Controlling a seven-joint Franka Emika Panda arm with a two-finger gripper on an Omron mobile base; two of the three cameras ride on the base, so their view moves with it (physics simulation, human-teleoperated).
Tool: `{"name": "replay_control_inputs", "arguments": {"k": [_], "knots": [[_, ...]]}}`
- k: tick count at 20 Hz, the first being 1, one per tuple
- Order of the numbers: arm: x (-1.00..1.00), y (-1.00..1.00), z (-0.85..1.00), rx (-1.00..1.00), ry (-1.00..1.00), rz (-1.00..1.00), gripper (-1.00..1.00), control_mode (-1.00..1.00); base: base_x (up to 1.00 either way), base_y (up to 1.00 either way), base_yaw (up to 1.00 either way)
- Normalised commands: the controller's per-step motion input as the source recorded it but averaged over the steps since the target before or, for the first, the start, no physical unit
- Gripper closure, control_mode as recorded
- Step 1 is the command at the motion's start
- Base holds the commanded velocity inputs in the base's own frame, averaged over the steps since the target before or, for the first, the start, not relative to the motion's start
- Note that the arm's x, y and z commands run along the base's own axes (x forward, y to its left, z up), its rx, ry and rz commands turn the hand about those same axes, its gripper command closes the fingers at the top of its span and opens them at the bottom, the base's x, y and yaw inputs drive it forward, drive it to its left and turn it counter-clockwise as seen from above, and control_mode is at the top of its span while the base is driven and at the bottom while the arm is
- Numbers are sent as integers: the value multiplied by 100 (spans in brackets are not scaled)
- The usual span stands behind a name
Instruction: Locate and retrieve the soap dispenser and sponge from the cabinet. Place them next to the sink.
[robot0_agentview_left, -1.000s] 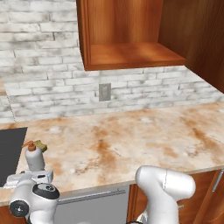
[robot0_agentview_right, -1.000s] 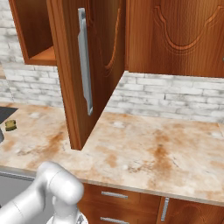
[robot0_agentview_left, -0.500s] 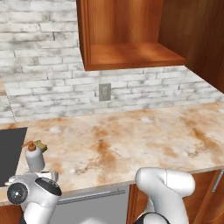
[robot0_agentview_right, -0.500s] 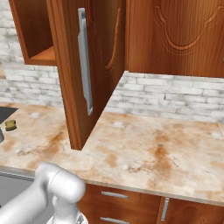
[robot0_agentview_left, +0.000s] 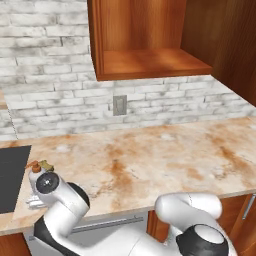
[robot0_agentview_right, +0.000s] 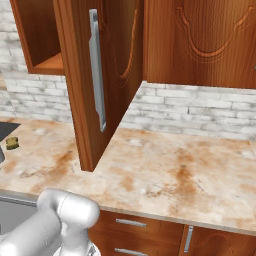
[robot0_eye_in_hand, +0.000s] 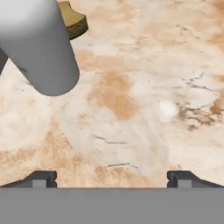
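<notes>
Our gripper (robot0_eye_in_hand: 112, 177) hangs wide open and empty over the marbled counter (robot0_agentview_left: 150, 155). The pale grey soap bottle (robot0_eye_in_hand: 37, 48) and olive sponge block (robot0_agentview_right: 12, 143) both sit beside the dark charcoal sink (robot0_agentview_left: 11, 175). Placement looks done; next we'd back away.

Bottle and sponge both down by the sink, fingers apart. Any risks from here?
1. The gripper, fingers wide apart, sits low over the counter right beside the bottle; a sideways swing on retreat might tip it.
2. The sponge lies just behind the bottle, so a knocked bottle could shove it.
3. The cabinet door stands open over the counter; a high arm sweep may hit it.
</notes>
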Motion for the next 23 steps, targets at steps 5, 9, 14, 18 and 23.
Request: {"name": "replay_control_inputs", "arguments": {"k": [5, 9, 14, 18, 23], "knots": [[-41, -53, 42, 5, 20, 7, -100, -100, 0, 0, 0], [-11, -59, 39, 6, 11, 6, -100, -100, 0, 0, 0], [-5, -73, 11, 2, 0, 2, -100, -100, 0, 0, 0], [0, -80, 8, 0, 0, -2, -100, -100, 0, 0, 0], [24, -77, 18, -3, 2, -5, -100, -100, 0, 0, 0]]}}
